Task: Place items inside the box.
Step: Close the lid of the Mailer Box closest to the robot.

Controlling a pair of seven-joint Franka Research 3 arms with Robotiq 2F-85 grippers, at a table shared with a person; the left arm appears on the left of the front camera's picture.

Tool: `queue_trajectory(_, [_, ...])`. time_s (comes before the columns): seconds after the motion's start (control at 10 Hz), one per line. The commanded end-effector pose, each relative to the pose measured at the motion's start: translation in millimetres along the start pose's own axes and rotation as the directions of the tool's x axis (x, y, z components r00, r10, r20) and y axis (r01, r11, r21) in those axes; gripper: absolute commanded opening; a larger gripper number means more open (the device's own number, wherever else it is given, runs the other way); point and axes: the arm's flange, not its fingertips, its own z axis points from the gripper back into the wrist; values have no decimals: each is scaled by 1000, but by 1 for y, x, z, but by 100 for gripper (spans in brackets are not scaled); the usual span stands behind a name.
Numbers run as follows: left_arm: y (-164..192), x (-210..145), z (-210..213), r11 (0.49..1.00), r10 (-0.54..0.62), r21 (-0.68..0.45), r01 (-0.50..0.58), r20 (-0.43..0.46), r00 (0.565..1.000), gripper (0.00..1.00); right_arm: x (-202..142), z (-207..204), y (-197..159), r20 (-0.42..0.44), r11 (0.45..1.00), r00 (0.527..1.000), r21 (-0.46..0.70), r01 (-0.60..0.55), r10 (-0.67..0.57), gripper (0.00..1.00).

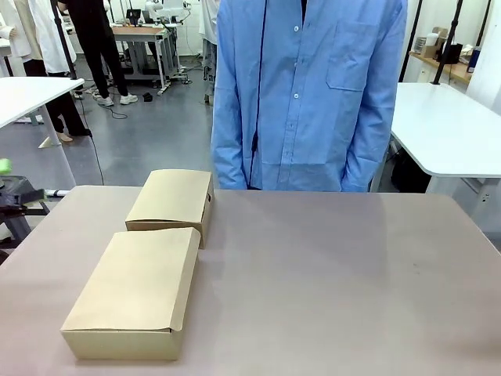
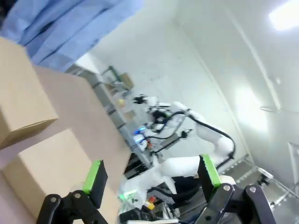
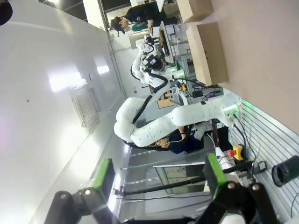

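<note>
The box (image 1: pixel 133 294) is shallow, rectangular, plain matte brown cardboard with crisp edges, its wide lid flap folded down shut; it lies on the near left part of the table (image 1: pixel 337 274). Just behind it, almost touching, sits a smaller box (image 1: pixel 172 197) of the same cardboard, narrower and a little taller. The table is a smooth, dull grey-brown top. Beyond the smaller box, at the far edge, a person in a light blue buttoned shirt (image 1: pixel 309 94) stands, arms hanging down. The left wrist view shows the left gripper (image 2: pixel 152 179) with its green-padded fingers spread wide and nothing between them, both boxes lying off to one side of it, the box (image 2: pixel 56 165) nearer. The right wrist view shows the right gripper (image 3: pixel 159 179) likewise spread and empty, aimed away toward a white wall, with the box (image 3: pixel 208 53) far off. The room has a grey floor, white tables and glossy white walls.
</note>
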Motion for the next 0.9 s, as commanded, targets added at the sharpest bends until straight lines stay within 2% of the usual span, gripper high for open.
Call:
queue_trajectory(0.0, [-15, -1, 0, 997, -23, -76, 23, 4, 1000, 100, 0, 0, 4, 4, 1000, 1000, 16, -3, 3, 100])
queue_trajectory(0.8, [-15, -1, 0, 997, -23, -76, 23, 4, 1000, 100, 0, 0, 4, 4, 1000, 1000, 16, -3, 3, 100])
